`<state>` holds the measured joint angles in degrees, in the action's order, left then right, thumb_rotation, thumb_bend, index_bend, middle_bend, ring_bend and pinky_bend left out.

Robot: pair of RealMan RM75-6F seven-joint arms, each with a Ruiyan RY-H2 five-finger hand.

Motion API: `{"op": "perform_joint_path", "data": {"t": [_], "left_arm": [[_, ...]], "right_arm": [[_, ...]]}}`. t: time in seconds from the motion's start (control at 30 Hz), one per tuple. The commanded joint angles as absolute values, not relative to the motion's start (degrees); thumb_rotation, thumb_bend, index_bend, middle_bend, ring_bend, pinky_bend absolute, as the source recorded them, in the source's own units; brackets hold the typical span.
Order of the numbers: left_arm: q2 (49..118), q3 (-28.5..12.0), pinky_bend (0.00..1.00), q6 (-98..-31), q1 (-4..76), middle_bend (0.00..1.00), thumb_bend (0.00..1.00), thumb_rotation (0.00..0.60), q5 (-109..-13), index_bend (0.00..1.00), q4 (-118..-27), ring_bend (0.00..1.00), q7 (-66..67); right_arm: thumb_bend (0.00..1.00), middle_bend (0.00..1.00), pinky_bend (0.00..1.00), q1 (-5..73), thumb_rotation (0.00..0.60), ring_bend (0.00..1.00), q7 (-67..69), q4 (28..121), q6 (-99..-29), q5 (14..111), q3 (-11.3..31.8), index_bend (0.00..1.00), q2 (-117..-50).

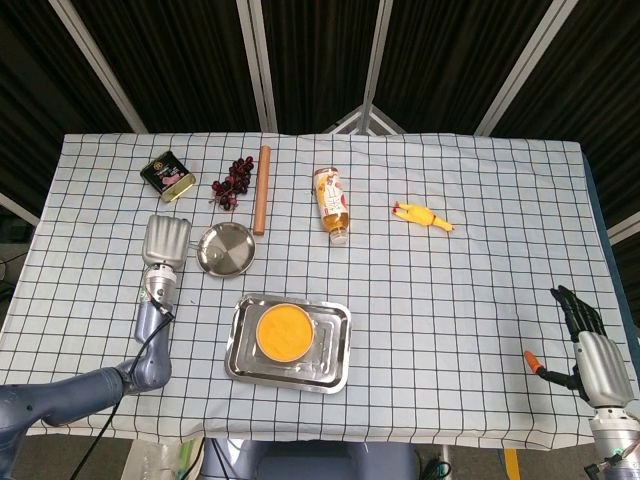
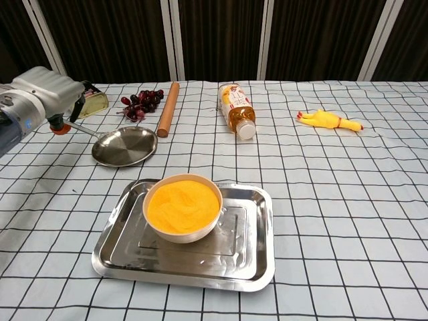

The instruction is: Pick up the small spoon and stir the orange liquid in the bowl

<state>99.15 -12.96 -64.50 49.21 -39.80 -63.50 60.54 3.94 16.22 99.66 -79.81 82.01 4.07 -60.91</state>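
A white bowl (image 1: 283, 332) (image 2: 182, 206) of orange liquid stands in a steel tray (image 1: 338, 362) (image 2: 262, 227) near the table's front. To its far left lies a round steel plate (image 1: 225, 250) (image 2: 125, 146). My left hand (image 1: 165, 241) (image 2: 47, 99) hovers just left of the plate and grips the thin handle of the small spoon (image 2: 85, 130). The spoon slants down to the plate's left rim; its bowl end is hard to make out. My right hand (image 1: 592, 348) hangs over the table's right front corner, fingers apart, holding nothing.
Along the back lie a tin can (image 1: 167, 176) (image 2: 94, 101), dark grapes (image 1: 232, 182) (image 2: 140, 103), a wooden rolling pin (image 1: 262, 188) (image 2: 167, 108), a tea bottle on its side (image 1: 332, 204) (image 2: 237, 110) and a yellow rubber chicken (image 1: 422, 216) (image 2: 329, 120).
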Motion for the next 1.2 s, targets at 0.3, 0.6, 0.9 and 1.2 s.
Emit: {"op": "perform_joint_path", "data": {"t": [0.3,0.6,0.9,1.2], "left_arm": [[100.1,-14.3,0.98,-64.2,49.7,0.96,0.19,0.600,-37.5,0.49,-63.5,0.94,61.7],[93.3,-13.8,0.98,-68.2,46.3,0.92,0.16,0.600,-40.1,0.45,-73.4,0.91,58.7],[81.0,-4.7,0.65,-79.7,35.6,0.41,0.16,0.600,-58.7,0.22,-91.4,0.53,46.6],[73.5,9.2,0.12,-94.3,20.8,0.00,0.06,0.600,-77.4,0.00,-96.9,0.01,34.7]], "right_arm": [[0.32,0.00,0.00,3.7,0.600,0.00,16.1,99.8,-80.0,81.5,4.1,0.00,-60.7],[0.32,0.00,0.00,3.3,0.600,0.00,16.5,99.5,-80.6,81.6,4.1,0.00,-60.6],[0.32,0.00,0.00,3.4,0.600,0.00,15.3,99.2,-80.0,81.9,3.6,0.00,-60.5],[0.32,0.00,0.00,3.1,0.600,0.00,10.9,98.3,-81.3,82.6,3.5,0.00,-61.0]]}}
